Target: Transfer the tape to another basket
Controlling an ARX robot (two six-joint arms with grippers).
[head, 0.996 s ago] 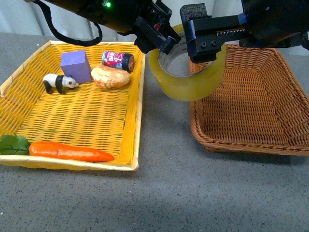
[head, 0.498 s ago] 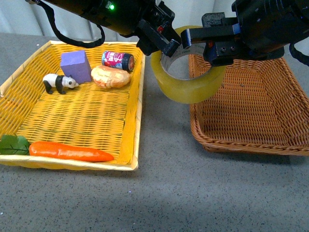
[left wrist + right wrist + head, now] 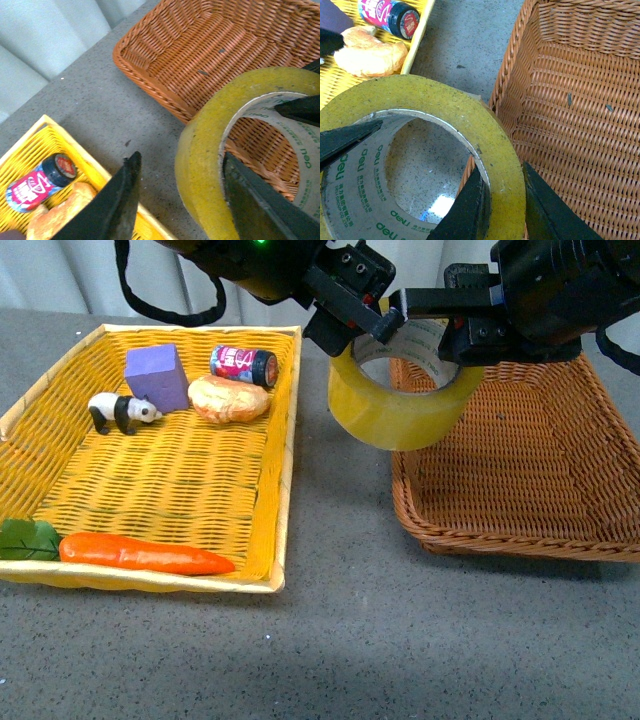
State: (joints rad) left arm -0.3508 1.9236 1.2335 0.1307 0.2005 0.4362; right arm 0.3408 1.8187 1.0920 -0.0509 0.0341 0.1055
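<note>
front view downward; both wrist views close over the same tape (image 3: 445,105)

Off to my left, a shallow yellow woven tray (image 3: 170,480) is sitting on the grey tabletop (image 3: 340,640). A purple block (image 3: 157,376) is standing at its far end, with a toy panda (image 3: 122,411) just beside it. A bread roll (image 3: 230,399) and what seems to be a small can (image 3: 244,365) are lying close together there. A carrot (image 3: 145,554) and a green leaf (image 3: 28,539) are resting along the near edge.
</note>
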